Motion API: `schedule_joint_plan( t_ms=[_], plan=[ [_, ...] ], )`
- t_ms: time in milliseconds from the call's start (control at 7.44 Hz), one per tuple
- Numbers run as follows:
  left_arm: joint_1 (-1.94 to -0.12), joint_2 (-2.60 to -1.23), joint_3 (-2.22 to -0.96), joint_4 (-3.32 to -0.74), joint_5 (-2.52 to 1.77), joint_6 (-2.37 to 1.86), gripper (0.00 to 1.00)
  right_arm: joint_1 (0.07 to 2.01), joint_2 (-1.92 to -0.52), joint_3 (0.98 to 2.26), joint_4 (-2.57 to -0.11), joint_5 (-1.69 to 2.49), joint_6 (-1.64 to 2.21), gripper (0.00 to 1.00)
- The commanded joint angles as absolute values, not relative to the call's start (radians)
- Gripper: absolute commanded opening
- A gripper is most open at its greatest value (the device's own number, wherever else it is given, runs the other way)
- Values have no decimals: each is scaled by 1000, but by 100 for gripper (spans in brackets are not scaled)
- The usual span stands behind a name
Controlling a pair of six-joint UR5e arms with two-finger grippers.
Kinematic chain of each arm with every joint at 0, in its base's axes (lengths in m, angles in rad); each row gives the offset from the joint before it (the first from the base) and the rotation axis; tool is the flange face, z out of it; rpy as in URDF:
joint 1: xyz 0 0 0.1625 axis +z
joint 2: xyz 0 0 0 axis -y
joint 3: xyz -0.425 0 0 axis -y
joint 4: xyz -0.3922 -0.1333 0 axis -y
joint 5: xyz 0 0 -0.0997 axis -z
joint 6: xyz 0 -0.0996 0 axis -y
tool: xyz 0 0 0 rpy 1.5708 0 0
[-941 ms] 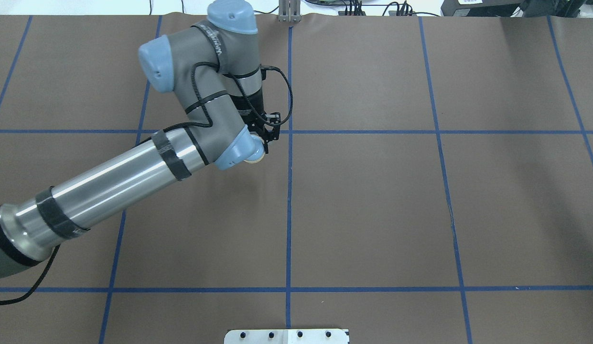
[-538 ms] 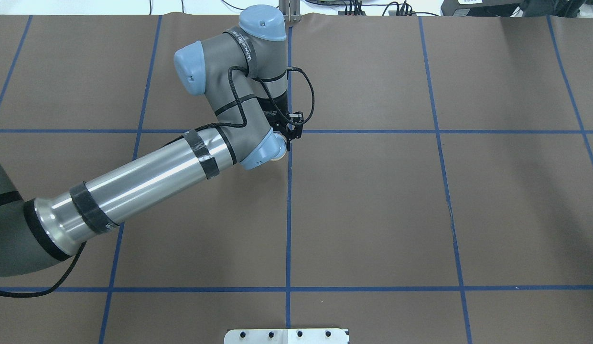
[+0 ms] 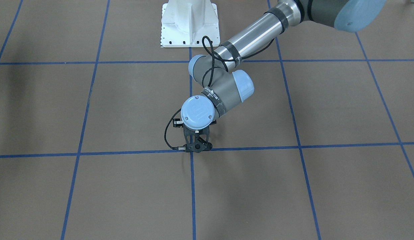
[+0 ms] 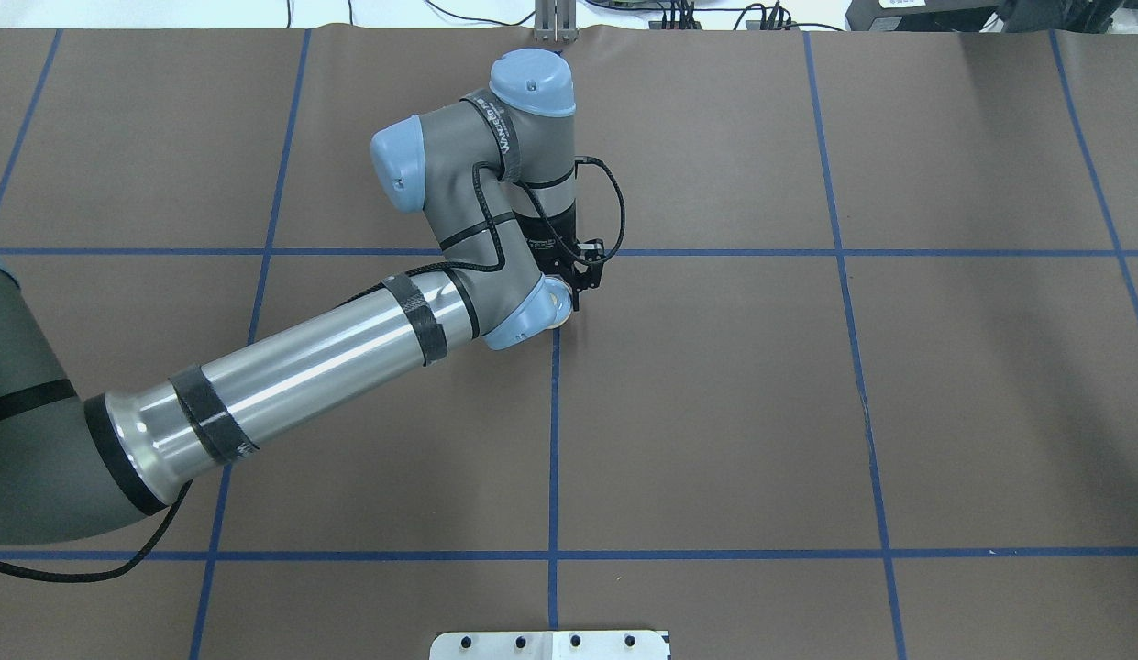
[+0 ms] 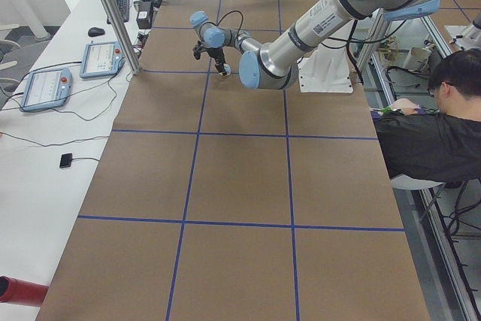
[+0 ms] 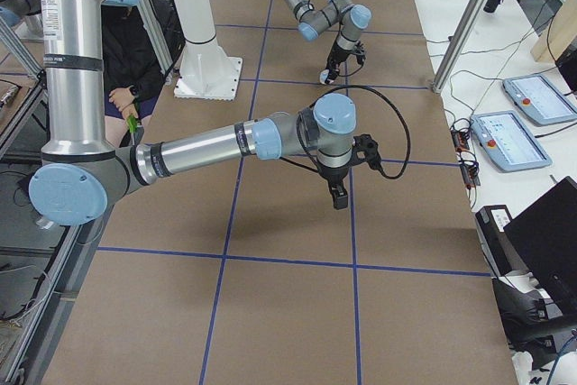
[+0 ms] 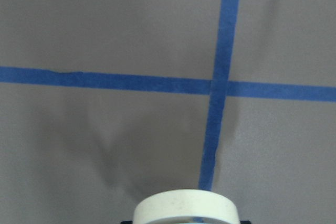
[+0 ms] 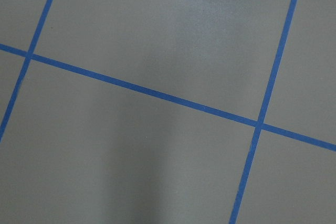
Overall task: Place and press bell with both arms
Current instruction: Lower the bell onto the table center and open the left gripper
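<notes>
From the front, black two-finger left claw (image 3: 195, 147) pointing down at a crossing of the blue tape grid (image 3: 126, 152) on the brown paper surface (image 3: 293, 200). Overhead, small round cream-rimmed call bell (image 4: 558, 310) clamped in that claw. Right-side camera, black right claw (image 6: 339, 196) hanging well apart, opening impossible to tell. And on the left wrist, cream rim bottom-centre, crossing just beyond.

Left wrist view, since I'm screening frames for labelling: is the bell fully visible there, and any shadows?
Left wrist view: the bell is cropped by the bottom edge, only its cream rim showing; soft grey shadows fall on the paper above it, no glare.
</notes>
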State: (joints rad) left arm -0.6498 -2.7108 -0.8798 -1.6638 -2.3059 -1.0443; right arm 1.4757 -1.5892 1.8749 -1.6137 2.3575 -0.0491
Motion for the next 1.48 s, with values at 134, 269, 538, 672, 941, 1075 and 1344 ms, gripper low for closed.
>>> schedule_joint_plan(
  t_ms=[134, 269, 538, 672, 941, 1075, 1344],
  plan=[
    [-644, -2712, -870, -1706, -2295, -1045, 89, 1474, -1589, 1876, -1614, 2358, -48, 100],
    [-646, -2712, -870, -1721, -2281, -1046, 100, 1476, -1588, 1876, -1614, 2358, -48, 100],
    [-652, -2712, -877, -1729, -2278, -1060, 100, 1476, -1577, 1875, -1614, 2356, -49, 100],
    [-666, -2711, -902, -1717, -2275, -1063, 100, 1476, -1575, 1876, -1614, 2356, -48, 100],
    [-745, -2680, -1035, -1545, -2273, -1021, 100, 1474, -1534, 1884, -1618, 2350, 44, 100],
    [-782, -2646, -1157, -1452, -2276, -935, 100, 1450, -1513, 1881, -1624, 2353, 55, 100],
    [-863, -2483, -1407, -1396, -2273, -861, 100, 1402, -1502, 1888, -1614, 2381, 81, 100]
  ],
)
